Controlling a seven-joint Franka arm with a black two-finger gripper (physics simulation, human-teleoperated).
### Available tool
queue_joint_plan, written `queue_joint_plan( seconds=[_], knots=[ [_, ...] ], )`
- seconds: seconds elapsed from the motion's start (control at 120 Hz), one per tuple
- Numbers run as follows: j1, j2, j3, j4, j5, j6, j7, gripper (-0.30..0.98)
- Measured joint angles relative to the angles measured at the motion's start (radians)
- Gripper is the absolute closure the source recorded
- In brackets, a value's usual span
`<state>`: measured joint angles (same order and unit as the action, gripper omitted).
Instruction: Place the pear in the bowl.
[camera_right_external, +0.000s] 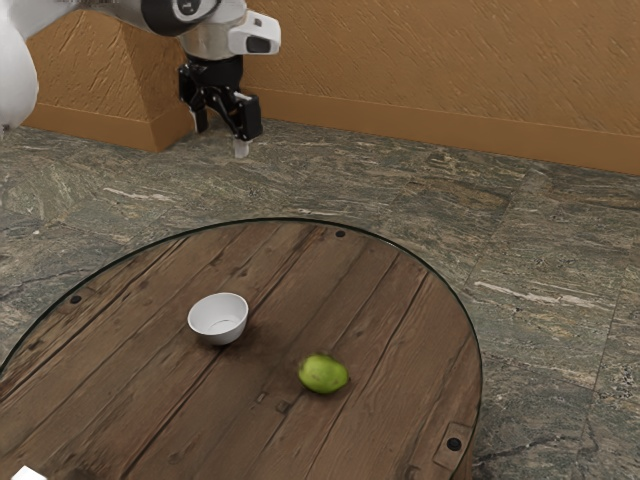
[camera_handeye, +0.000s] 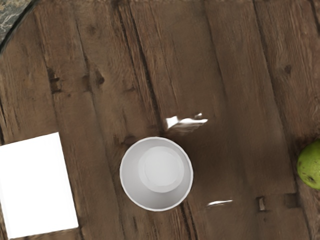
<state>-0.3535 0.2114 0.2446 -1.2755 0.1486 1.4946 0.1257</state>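
Here's the exterior view from its left: a white item (camera_right_external: 28, 473), then the white bowl (camera_right_external: 218, 318), upright on the wooden table (camera_right_external: 120, 370); the gripper (camera_right_external: 221, 135) hangs high beyond, fingers spread wide; and there's the green pear (camera_right_external: 323, 374), on the planks near the bowl!

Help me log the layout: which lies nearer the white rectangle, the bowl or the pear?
The round white bowl; the green pear lies farther from the rectangle, beyond the bowl.

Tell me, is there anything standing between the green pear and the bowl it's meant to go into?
Nothing visible stands between the pear and the bowl; just flat wooden tabletop.
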Motion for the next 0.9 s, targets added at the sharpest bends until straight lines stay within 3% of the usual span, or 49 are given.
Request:
queue_joint_plan(
  seconds=[0.183,0.5,0.642,0.792,0.9],
  knots=[
    [-0.004,0.074,-0.025,-0.033,-0.051,0.042,0.012,0.00],
    [-0.034,0.121,-0.046,-0.297,-0.190,0.146,0.052,0.00],
    [-0.050,0.131,-0.064,-0.390,-0.270,0.223,0.146,0.00],
    [-0.103,0.117,-0.067,-0.556,-0.317,0.322,0.283,0.00],
    [-0.115,0.139,-0.067,-0.589,-0.341,0.396,0.393,0.00]
  ],
)
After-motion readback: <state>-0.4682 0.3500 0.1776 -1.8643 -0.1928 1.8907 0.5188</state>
